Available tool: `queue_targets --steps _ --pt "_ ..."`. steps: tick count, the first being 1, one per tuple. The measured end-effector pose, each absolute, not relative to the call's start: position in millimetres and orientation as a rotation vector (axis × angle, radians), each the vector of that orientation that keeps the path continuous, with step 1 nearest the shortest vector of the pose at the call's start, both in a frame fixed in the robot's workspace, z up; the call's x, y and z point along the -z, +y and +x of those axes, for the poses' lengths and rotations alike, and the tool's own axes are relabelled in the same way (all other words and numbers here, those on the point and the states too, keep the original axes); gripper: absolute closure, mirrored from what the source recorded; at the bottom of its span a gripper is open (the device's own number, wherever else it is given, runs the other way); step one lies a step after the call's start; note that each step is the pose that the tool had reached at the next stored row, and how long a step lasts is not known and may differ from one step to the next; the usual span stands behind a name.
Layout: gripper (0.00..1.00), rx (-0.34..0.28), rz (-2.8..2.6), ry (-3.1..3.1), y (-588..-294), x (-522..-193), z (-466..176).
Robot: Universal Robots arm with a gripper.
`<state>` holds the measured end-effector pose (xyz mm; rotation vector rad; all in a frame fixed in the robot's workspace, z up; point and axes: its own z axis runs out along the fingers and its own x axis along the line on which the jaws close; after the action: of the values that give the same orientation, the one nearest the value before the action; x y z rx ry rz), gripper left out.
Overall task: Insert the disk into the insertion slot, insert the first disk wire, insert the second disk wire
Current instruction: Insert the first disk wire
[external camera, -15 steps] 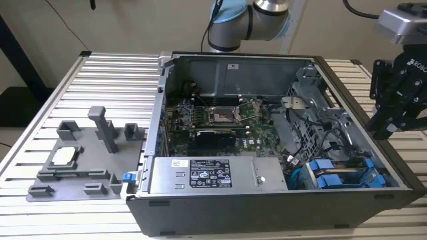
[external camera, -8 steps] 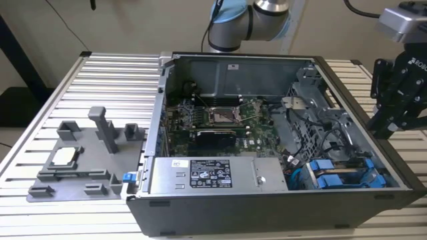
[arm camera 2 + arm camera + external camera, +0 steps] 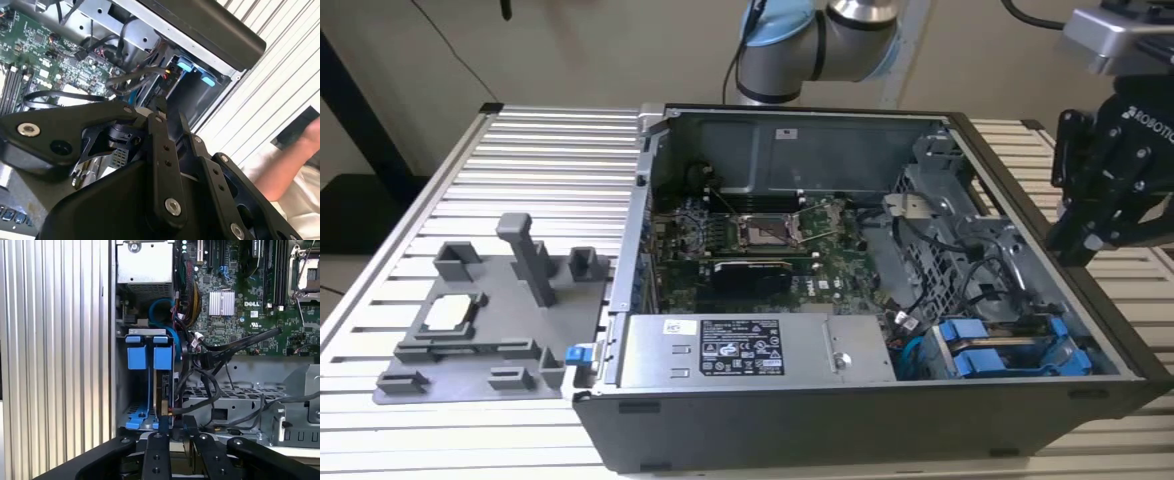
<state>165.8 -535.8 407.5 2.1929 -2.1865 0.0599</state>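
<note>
1. The gripper (image 3: 1078,250) hangs over the computer case's (image 3: 881,420) rim, on the exterior view's right. Its fingers are slightly apart.
2. The disk (image 3: 994,360) stands on edge in the slot (image 3: 120,390). It is well below the gripper, and its long side runs along the case's near wall.
3. The first wrist view shows black wires (image 3: 202,372) just beside the disk. The exterior view shows the gap.
</note>
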Motion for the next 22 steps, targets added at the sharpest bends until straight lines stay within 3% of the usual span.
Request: queue_targets --steps 10,22 --pt "0.74 -0.065 2.195 -2.189 -510.6 -402.9 159.2" --pt "0.74 -0.123 2.218 -2.215 -508.4 -400.9 109.7"
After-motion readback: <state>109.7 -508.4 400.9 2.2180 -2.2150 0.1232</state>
